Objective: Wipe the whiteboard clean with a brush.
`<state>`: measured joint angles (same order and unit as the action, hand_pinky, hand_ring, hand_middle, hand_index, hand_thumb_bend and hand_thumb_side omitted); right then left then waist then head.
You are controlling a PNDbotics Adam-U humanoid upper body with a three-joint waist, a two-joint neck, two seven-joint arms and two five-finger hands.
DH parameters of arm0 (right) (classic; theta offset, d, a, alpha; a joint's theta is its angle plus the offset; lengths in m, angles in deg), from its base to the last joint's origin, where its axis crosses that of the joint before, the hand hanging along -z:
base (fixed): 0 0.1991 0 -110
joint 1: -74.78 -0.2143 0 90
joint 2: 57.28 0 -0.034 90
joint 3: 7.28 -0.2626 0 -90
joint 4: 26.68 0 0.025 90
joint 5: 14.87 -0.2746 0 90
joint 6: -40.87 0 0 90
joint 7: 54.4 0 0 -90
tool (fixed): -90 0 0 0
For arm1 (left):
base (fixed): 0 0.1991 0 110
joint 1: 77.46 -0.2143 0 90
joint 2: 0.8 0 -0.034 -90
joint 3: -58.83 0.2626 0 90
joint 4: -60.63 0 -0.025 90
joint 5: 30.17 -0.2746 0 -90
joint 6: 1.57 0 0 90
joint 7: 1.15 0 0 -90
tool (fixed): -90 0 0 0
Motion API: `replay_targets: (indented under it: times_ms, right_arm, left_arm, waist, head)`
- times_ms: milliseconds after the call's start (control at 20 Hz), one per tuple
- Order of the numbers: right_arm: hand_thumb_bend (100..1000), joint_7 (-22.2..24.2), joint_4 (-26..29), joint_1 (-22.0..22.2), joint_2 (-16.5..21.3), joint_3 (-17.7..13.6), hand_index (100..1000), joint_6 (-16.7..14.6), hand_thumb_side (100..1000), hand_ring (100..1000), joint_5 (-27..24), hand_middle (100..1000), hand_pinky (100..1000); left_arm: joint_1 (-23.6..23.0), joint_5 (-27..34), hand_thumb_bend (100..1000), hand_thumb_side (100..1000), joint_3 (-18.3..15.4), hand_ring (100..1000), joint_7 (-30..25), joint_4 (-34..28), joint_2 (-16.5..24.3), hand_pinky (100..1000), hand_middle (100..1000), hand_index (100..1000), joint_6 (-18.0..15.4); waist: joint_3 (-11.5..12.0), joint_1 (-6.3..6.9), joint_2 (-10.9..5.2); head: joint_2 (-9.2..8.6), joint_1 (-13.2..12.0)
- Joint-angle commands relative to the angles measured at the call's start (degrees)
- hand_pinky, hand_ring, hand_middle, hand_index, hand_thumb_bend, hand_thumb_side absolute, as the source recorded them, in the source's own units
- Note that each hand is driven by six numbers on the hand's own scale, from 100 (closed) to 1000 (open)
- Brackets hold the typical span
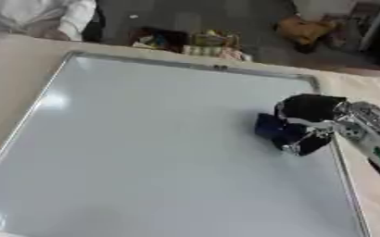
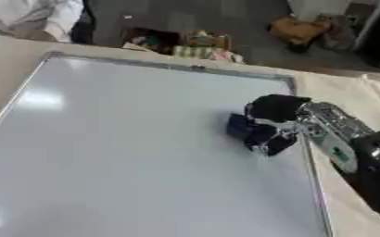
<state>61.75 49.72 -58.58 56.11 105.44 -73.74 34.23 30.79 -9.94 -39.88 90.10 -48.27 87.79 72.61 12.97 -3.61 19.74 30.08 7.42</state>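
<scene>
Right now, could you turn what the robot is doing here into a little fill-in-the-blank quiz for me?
1. The dark blue brush is held in the robot's ____ hand.
2. The brush rests on the whiteboard near its ____ edge.
3. The whiteboard lies flat on a ____-coloured table.
4. The board has a thin ____ frame round it.

Missing words: right; right; beige; silver

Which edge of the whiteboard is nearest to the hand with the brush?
The right edge: the right hand with the brush is beside it.
</scene>
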Motion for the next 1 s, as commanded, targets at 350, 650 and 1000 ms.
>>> replay_targets:
  times_ms: [350,650,1000]
  right_arm:
    - [100,2.62,4.35,1.71,2.24,2.92,170,-2.13,211,608,-1.48,201,546]
    - [100,4.45,8.4,2.67,3.44,3.69,168,-2.52,203,605,-3.84,200,546]
    - [100,6.77,12.61,3.37,4.47,4.27,167,-2.33,197,601,-6.57,197,546]
  left_arm:
    - [0.7,0.4,283,967,-0.09,647,0.1,-0.9,0.69,673,572,632,0.06]
    - [0.69,0.44,284,967,-0.08,647,0.13,-0.89,0.72,673,571,632,0.11]
    - [0.63,0.41,284,967,-0.07,647,0.11,-0.9,0.69,673,571,632,0.23]
  waist:
    - [-0.13,0.51,-1.19]
    - [-0.25,0.45,-1.37]
    - [-0.36,0.43,-1.45]
  head:
    - [-0.15,0.07]
    - [-0.18,0.12]
    - [-0.13,0.16]
